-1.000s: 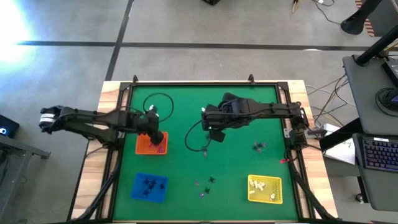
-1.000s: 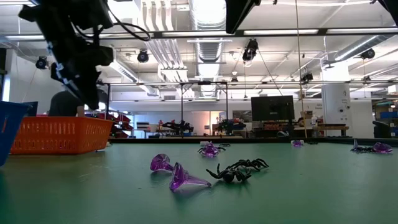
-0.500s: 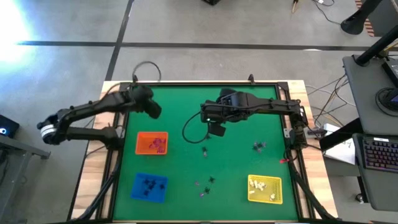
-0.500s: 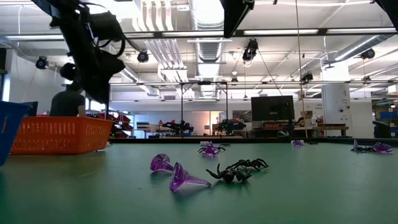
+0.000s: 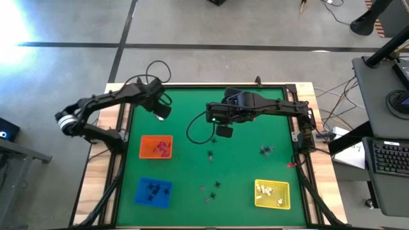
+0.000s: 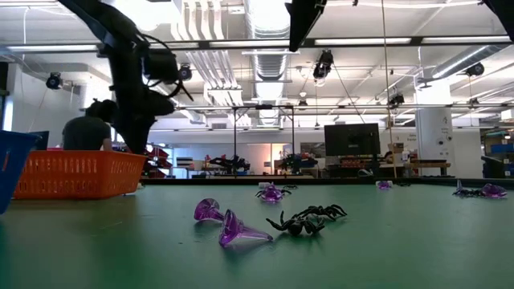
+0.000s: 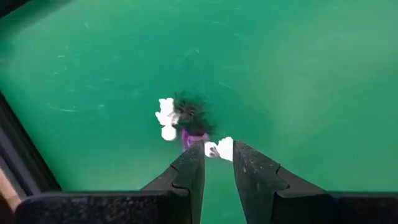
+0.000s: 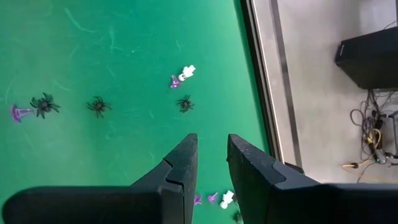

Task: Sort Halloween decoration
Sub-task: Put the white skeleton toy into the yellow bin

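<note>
The left gripper [image 5: 161, 112] hung over the far left part of the green table [image 5: 255, 137], near the far edge. Its two fingers [image 7: 189, 171] stood a little apart with nothing between them. Below them, in the left wrist view, lay a small heap of trinkets [image 7: 186, 124]: white, black and purple bits, all touching. They were blurry, so I could not tell what each one was.

The right gripper [image 5: 222, 131] hung over the middle of the table, toward the far edge. Its fingers [image 8: 180, 168] also stood a little apart and held nothing.

More toys were spread about. Two black spiders [image 6: 309, 218] and two purple pieces [image 6: 229, 225] lay near the front edge. Another few [image 5: 266, 151] lay near the right edge. The orange tray [image 5: 156, 147] sat at the left side with purple bits in it. The blue tray [image 5: 153, 191] at the front left corner held black ones. The yellow tray [image 5: 272, 194] at the front right corner held white ones.

I think the sorting was partly done, and the left arm was about to pick from the heap. It would need to come down and pinch just one tiny piece, which looked hard because they were bunched up.

In the low view the blue tray was cut off at the side. A person [image 6: 87, 132] showed behind the orange tray, partly hidden by the arm.
</note>
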